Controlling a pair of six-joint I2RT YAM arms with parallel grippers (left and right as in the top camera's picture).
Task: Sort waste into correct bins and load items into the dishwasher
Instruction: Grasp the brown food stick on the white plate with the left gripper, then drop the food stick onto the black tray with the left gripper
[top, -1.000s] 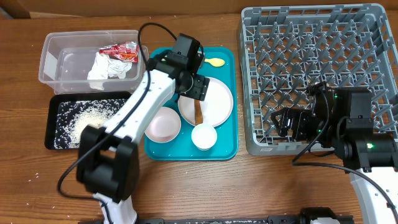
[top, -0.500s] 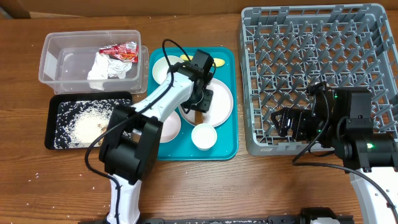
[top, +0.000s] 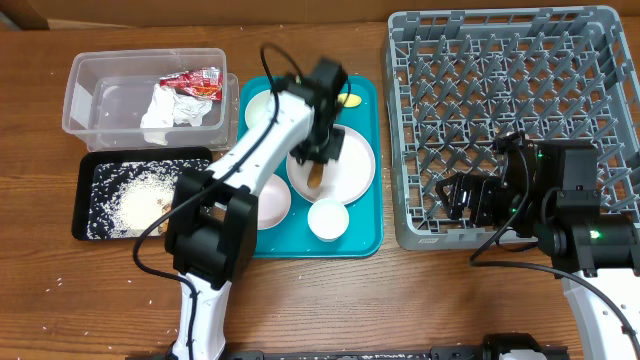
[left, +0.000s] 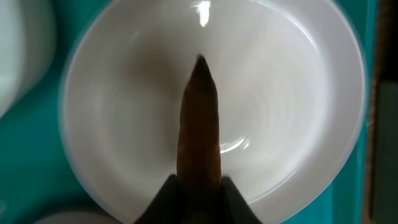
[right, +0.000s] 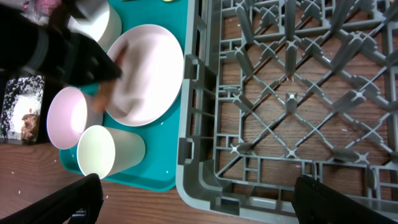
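Waste-sorting step, I'd say: the left gripper (left: 199, 190) is pinching a brown food scrap (left: 199, 118) right over the white plate (left: 292, 93) on the teal tray (top: 365, 235). Next it probably needs carrying to the black tray (top: 80, 200) with the rice (looks like the food bin). The right gripper (top: 462, 197) sits spread wide by the dish rack (top: 600, 30).
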